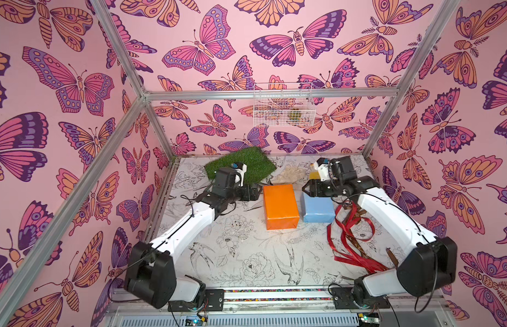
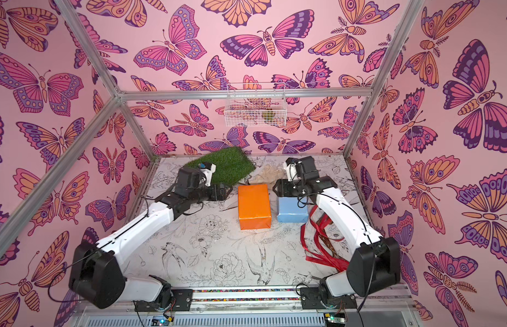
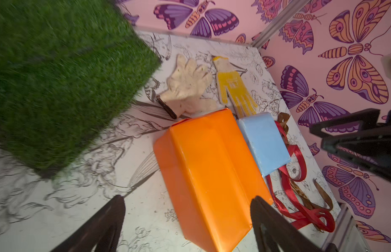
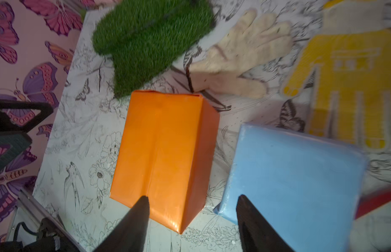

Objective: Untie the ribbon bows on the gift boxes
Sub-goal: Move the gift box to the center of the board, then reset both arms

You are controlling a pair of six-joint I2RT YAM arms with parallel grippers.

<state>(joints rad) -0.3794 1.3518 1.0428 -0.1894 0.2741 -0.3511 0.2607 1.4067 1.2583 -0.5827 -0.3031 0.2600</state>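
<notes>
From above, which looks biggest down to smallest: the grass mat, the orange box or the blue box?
1. Biggest: grass mat, partly hidden, then orange box.
2. Smallest: blue box.

Inspector: Walls?
Clerk: Pink wallpaper [image 1: 62, 136] on the left, back and right, printed with large butterflies in purple, orange and magenta.
Inspector: Framing?
Clerk: Aluminium bars [image 1: 204, 96] run up the corners and across the back wall. A white wire basket [image 1: 283, 104] hangs on the back wall at the crossbar. Its contents are too small to identify.
Inspector: Floor?
Clerk: A white tabletop [image 1: 246, 254] with black line drawings of birds, flowers and leaves, speckled with dirt. A metal rail [image 1: 275, 294] runs along its near edge.
Inspector: Light?
Clerk: Soft and even, shadows faint.
</notes>
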